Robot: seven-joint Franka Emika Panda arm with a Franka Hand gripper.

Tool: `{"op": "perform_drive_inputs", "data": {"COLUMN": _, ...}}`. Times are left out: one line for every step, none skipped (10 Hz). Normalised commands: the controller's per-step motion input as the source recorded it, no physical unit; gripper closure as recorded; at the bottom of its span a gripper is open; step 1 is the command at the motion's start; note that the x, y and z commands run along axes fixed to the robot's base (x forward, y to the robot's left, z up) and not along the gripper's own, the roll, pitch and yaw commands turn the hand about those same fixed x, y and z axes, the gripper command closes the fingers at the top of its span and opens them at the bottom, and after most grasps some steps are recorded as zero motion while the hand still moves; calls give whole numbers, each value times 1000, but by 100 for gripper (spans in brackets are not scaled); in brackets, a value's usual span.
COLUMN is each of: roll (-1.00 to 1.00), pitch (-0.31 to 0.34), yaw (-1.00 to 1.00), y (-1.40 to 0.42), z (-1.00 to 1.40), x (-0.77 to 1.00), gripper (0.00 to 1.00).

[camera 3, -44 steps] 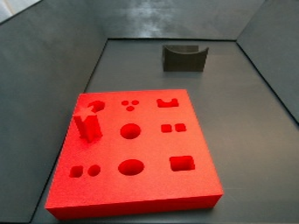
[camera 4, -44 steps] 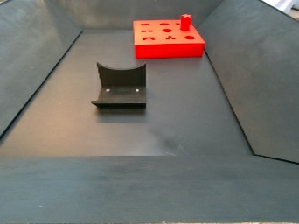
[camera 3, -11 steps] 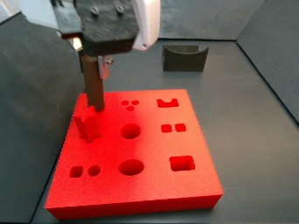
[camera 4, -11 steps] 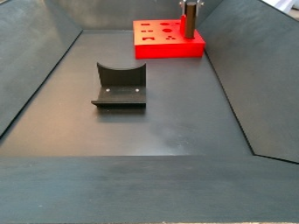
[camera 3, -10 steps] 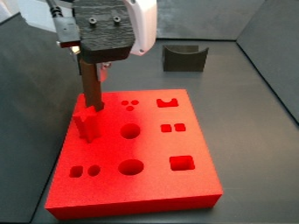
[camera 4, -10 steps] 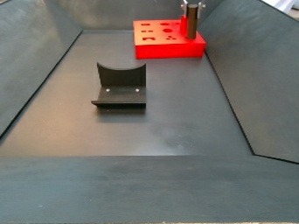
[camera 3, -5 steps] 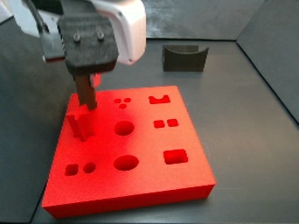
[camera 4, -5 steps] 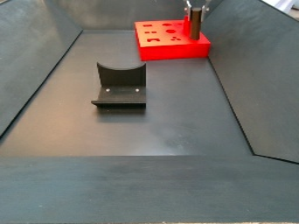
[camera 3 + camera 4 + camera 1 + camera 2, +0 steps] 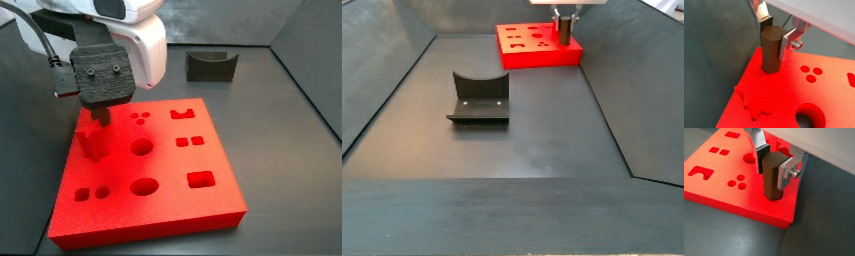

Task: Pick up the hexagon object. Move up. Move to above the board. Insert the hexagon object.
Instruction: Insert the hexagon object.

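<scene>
My gripper (image 9: 775, 39) is shut on the hexagon object (image 9: 769, 54), a brown six-sided peg held upright. Its lower end stands in a hole near a corner of the board (image 9: 784, 97), a thick red slab with many cut-outs. Both wrist views show this grip (image 9: 775, 169) on the peg (image 9: 771, 182) over the board's edge (image 9: 724, 184). In a side view the gripper (image 9: 99, 104) sits low over the board's (image 9: 167, 178) far left corner and hides most of the peg. In a side view the peg (image 9: 565, 31) stands on the board (image 9: 529, 52).
A short red upright block (image 9: 91, 147) stands on the board just in front of the gripper. The dark fixture (image 9: 478, 98) stands on the floor away from the board, also seen at the back (image 9: 210, 65). Sloped grey walls enclose the floor.
The gripper has gone down with the peg, so the peg's lower end now sits in the board's corner hole. The board has shifted and turned slightly.
</scene>
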Motion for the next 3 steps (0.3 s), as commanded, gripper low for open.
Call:
{"op": "perform_drive_inputs", "data": {"roll": 26, "pitch": 0, "yaw": -26, "y": 0, "z": 0, "x": -31, "gripper": 100}}
{"op": "perform_drive_inputs", "data": {"roll": 14, "pitch": 0, "yaw": -17, "y": 0, "z": 0, "x": 0, "gripper": 100}}
{"op": "perform_drive_inputs", "data": {"roll": 0, "pitch": 0, "yaw": 0, "y": 0, "z": 0, "x": 0, "gripper": 100}}
